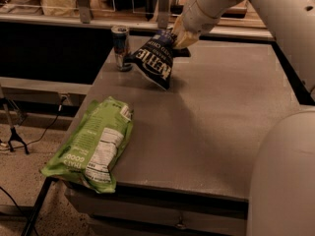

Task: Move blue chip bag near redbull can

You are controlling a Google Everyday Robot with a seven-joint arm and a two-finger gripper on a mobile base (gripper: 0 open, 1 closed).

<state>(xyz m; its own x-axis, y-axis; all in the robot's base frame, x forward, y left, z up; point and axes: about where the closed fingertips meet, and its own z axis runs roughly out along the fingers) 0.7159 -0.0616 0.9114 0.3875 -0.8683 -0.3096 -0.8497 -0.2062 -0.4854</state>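
The blue chip bag [155, 62] is dark navy with white "KETTLE" lettering. It hangs tilted from my gripper [178, 37], which is shut on its top edge at the far side of the grey table [216, 117]. The bag's lower corner is close to or touching the table top. The redbull can [120, 48] stands upright at the table's far left corner, just left of the bag, almost touching it. My white arm reaches in from the upper right.
A large light-green bag [93, 144] with a white nutrition label lies at the table's front left corner, overhanging the edge. A counter with shelving [74, 4] runs behind the table. Cables and a stand foot [15, 136] are on the floor at left.
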